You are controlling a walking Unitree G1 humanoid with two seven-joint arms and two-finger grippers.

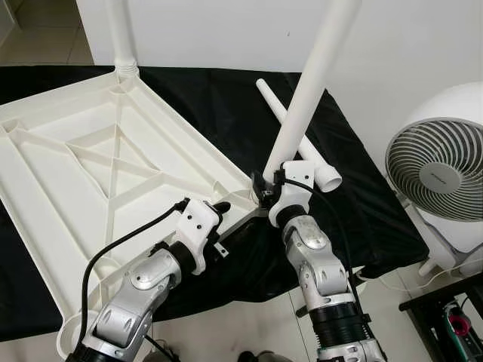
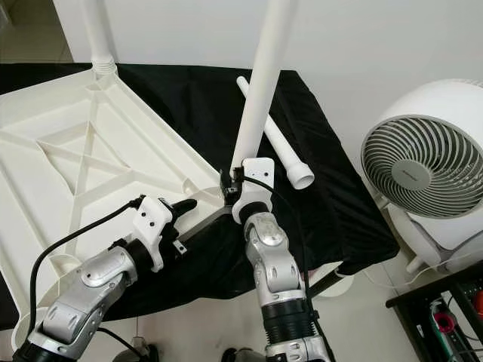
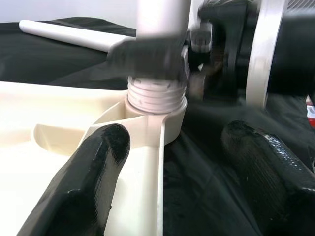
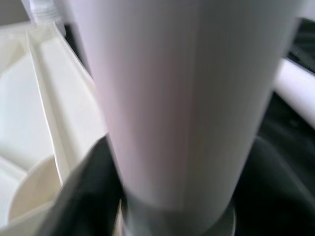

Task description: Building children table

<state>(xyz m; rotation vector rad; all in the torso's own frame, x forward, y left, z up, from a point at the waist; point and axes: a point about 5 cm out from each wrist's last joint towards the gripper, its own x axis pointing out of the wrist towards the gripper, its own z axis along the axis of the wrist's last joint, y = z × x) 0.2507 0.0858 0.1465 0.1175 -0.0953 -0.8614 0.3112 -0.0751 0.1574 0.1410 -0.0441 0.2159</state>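
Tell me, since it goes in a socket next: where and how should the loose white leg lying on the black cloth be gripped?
Probably mid-shaft on the loose leg, fingers coming from above and closing across its round width. It lies flat on the black cloth, so the top is exposed and the wide collar end stays free for threading.

I can't see the top of the tall white plastic leg tube (image 1: 313,83); the frame cuts it off at twelve o'clock. Its foot sits behind my right gripper (image 1: 266,190), so whether the threads have seated in the corner socket stays hidden in the head views. In my right wrist view the tube is a blurred white mass. The upturned white ribbed plastic tabletop (image 1: 98,166) runs off at nine o'clock. The round white fan (image 1: 441,170) is clipped at three o'clock.
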